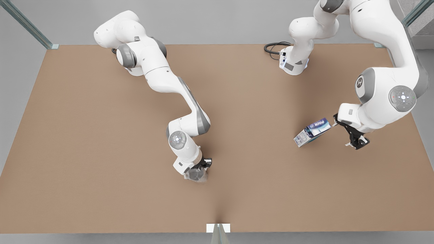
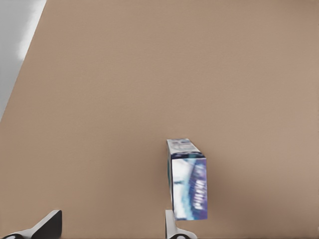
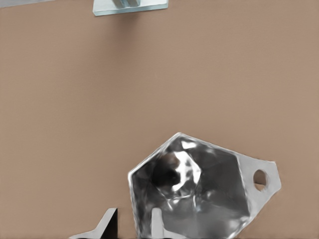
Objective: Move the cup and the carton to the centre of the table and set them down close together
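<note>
Tan-brown table is carrying both arms. Right gripper, near the middle toward the front edge, is open at the cup's rim, one finger inside. Left gripper, on the front view's right, is standing spread; the carton is lying tilted beside one fingertip, outside the gap.

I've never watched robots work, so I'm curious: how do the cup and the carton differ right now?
The cup is pale grey-white with angular facets; the carton is a dark blue and white printed box. The cup looks smaller than the carton. The cup sits at the right gripper, one finger inside its rim; the carton lies tipped over, with one finger of the left gripper beside it. Both are small and over the same tan table, far apart.
</note>
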Robot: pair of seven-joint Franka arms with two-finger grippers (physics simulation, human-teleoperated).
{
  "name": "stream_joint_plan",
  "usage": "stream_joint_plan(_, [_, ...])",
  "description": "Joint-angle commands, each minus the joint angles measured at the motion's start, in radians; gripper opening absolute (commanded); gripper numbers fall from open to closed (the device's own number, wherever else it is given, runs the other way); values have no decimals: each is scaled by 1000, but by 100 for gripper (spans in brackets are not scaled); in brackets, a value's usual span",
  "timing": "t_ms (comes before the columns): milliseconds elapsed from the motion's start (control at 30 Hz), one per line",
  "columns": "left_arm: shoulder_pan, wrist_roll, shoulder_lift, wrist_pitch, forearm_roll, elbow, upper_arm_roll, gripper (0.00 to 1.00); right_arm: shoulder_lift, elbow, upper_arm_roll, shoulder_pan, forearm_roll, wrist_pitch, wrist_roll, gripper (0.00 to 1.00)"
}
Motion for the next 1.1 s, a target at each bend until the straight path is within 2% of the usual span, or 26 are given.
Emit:
stream_joint_plan(0, [-2,4,3,-1,4,0,-1,100,1,0,0,0,0,0,0,66])
stream_joint_plan(100, [24,59,8,83,7,-46,6,100,-1,0,0,0,0,-2,5,66])
stream_joint_plan(233, [92,59,6,112,9,-92,5,100,-1,0,0,0,0,-3,6,72])
stream_joint_plan(267, [90,58,0,117,9,-110,5,100,-2,0,0,0,0,-3,6,75])
stream_joint_plan(300, [84,56,-12,115,9,-125,3,100,-2,0,0,0,0,-3,6,84])
stream_joint_plan(333, [81,56,-24,115,9,-144,3,100,-4,0,0,0,0,-3,6,97])
stream_joint_plan(367, [78,56,-34,124,9,-161,2,100,-7,0,2,-2,0,-5,6,100])
stream_joint_plan(433, [51,55,-91,190,7,-273,-1,100,-22,0,3,-2,0,-12,6,100])
stream_joint_plan(533, [11,38,-91,209,7,-343,-4,100,-39,-2,5,-5,0,-26,3,100])
stream_joint_plan(600, [6,32,-81,152,-3,-337,-9,100,-153,-3,-3,-37,-14,-141,-8,100])
stream_joint_plan(667, [5,30,-121,189,-16,-392,-9,100,-364,-18,-3,-141,-273,-531,-214,100])
stream_joint_plan(733, [-2,15,-166,213,-16,-440,-11,100,-475,-18,-26,-235,-537,-716,-448,100])
stream_joint_plan(767, [0,1,-181,250,-13,-464,-12,100,-498,-20,-66,-248,-561,-795,-485,100])
stream_joint_plan(800, [-2,-6,-201,261,-14,-498,-14,100,-622,-165,89,-368,-636,-752,-451,100])
stream_joint_plan(833, [0,-6,-202,293,-13,-516,-20,100,-766,-351,346,-560,-756,-646,-327,100])
stream_joint_plan(867, [3,-5,-201,336,7,-529,-18,100,-855,-492,410,-643,-772,-572,-302,100])
stream_joint_plan(1067, [70,-6,-267,364,33,-650,-18,100,-846,-492,417,-644,-765,-584,-239,100])
